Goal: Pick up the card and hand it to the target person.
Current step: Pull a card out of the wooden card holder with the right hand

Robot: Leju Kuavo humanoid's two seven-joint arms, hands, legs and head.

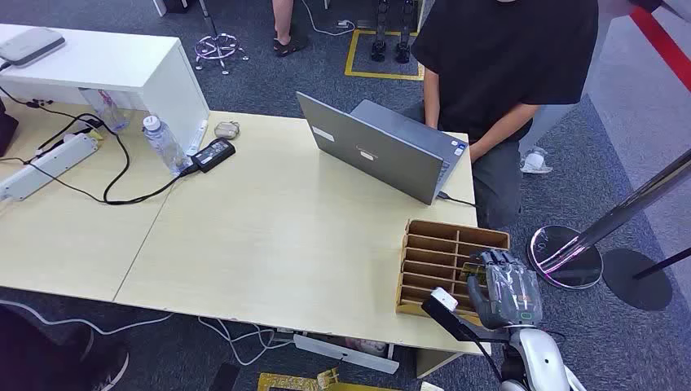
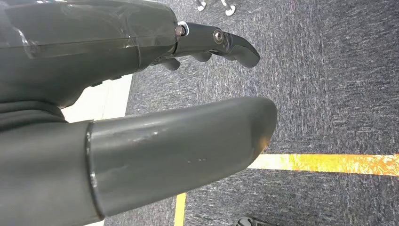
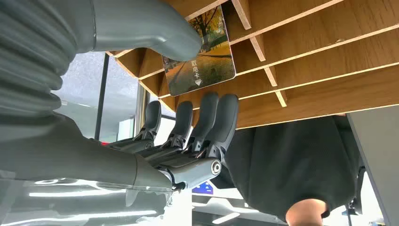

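The card (image 3: pixel 202 56), printed with autumn trees, sticks out of a slot of the wooden card rack (image 3: pixel 320 52). My right hand (image 3: pixel 179 141) reaches up to it. The thumb lies over one corner of the card, and the fingers (image 3: pixel 221 113) stretch straight beside its free edge, not closed on it. From the head view, my right hand (image 1: pixel 505 285) hovers over the near right part of the rack (image 1: pixel 432 244), with the card (image 1: pixel 475 273) just at the fingertips. The person (image 1: pixel 505 65) in a black shirt sits behind the table. My left hand (image 2: pixel 141 141) hangs over the carpet, holding nothing.
A grey laptop (image 1: pixel 383 151) stands open on the table (image 1: pixel 269 236) in front of the person. A water bottle (image 1: pixel 163 142), a power adapter (image 1: pixel 213 153) and a power strip (image 1: pixel 45 163) lie at the far left. A chrome stanchion (image 1: pixel 611 216) stands right of the rack.
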